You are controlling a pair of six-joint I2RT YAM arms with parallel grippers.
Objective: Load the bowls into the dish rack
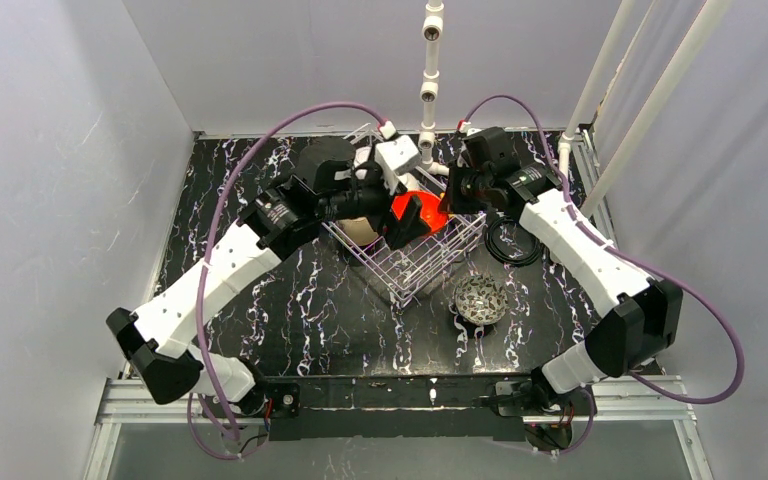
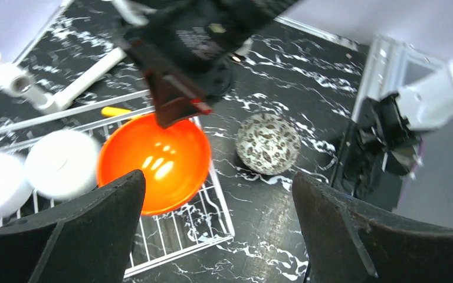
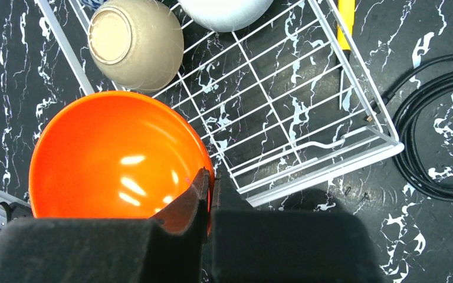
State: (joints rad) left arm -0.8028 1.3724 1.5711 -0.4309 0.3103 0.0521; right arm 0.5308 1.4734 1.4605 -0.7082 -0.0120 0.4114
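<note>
A bright red-orange bowl (image 3: 112,159) hangs over one end of the wire dish rack (image 3: 307,147), and my right gripper (image 3: 209,180) is shut on its rim. In the left wrist view the same bowl (image 2: 153,162) sits under that gripper (image 2: 174,109). My left gripper (image 2: 218,183) stands wide open beside the bowl with nothing between its fingers. A tan bowl (image 3: 135,44) lies upside down in the rack, next to a white one (image 3: 224,12). Two white bowls (image 2: 62,162) show in the rack. A speckled bowl (image 1: 480,298) sits on the table outside the rack (image 1: 410,262).
A coil of black cable (image 1: 513,240) lies on the table right of the rack. White pipe frame (image 1: 430,70) rises behind it, and more pipes slant at the right. A yellow piece (image 3: 346,17) lies along the rack's side. Grey walls close in the table.
</note>
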